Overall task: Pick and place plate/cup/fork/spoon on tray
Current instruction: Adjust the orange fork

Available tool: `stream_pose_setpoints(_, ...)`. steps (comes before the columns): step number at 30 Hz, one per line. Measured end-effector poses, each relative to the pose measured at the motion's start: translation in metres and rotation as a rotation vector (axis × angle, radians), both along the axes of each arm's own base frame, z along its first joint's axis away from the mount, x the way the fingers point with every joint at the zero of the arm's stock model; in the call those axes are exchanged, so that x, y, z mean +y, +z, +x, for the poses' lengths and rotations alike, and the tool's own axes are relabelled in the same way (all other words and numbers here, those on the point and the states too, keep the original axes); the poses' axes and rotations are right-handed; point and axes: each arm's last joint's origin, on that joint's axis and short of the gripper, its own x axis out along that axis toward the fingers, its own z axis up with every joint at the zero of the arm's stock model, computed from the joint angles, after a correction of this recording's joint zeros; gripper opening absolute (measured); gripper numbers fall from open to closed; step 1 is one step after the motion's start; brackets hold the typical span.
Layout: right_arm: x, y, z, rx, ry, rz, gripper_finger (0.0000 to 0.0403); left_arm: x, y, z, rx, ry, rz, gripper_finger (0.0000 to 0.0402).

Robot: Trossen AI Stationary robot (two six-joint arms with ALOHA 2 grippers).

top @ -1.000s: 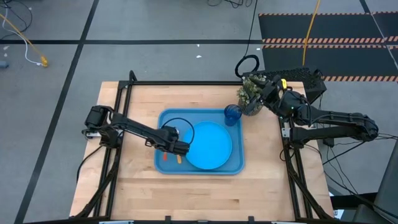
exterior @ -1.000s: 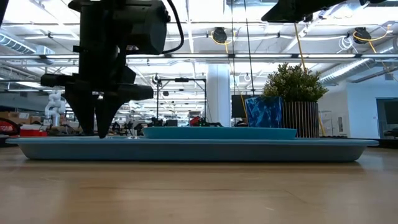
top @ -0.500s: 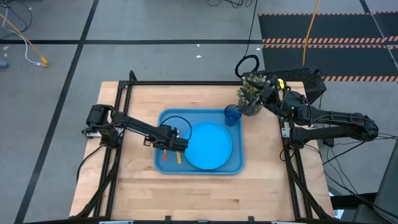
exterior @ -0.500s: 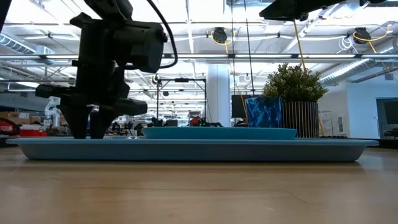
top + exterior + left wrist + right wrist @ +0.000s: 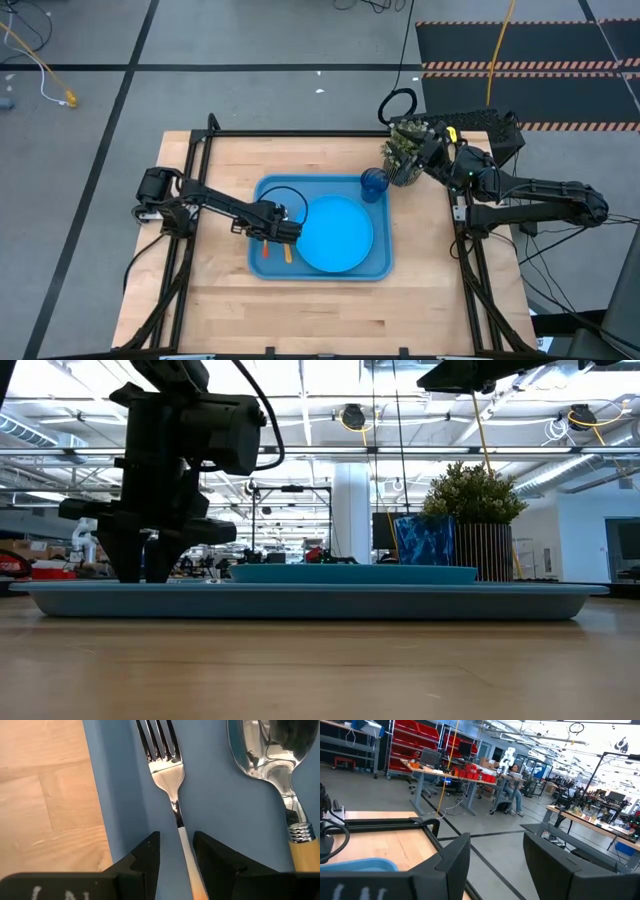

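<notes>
The light-blue tray lies mid-table. On it are the sky-blue plate, the dark-blue cup at its far right corner, and the fork and spoon side by side at its left end. Their handles show in the high view, the fork's orange and the spoon's yellow. My left gripper points down over the tray, open. Its fingers stand on either side of the fork's handle with gaps showing. My right gripper is open and empty, raised by the table's far right corner.
A potted green plant stands just beyond the tray's far right corner, next to the cup and under my right arm. A black frame rail runs along the table's far edge. Bare wood lies on the near side of the tray.
My left gripper has come down a little, open as before. It has shifted slightly toward the table's left edge. The fork lies flat on the tray between the fingers.
</notes>
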Motion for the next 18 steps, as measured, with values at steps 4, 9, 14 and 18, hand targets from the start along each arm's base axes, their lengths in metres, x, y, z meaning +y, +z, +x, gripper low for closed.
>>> stream_pose_setpoints(4,0.0000,0.0000,0.0000,-0.001,0.000,0.001,0.0176,0.0000,-0.0001,0.0001,0.002,-0.012,-0.002,0.0129)
stream_pose_setpoints(9,0.0000,0.0000,0.0000,-0.001,0.000,0.001,0.0176,0.0000,-0.0003,0.0002,0.006,-0.044,-0.006,0.0129)
stream_pose_setpoints(14,0.0000,0.0000,0.0000,-0.001,0.000,0.001,0.0176,-0.0009,-0.0004,0.0003,0.010,-0.076,-0.009,0.0129)
stream_pose_setpoints(18,0.0000,0.0000,0.0000,-0.001,0.000,0.002,0.0176,-0.0022,-0.0005,0.0002,0.013,-0.099,-0.010,0.0129)
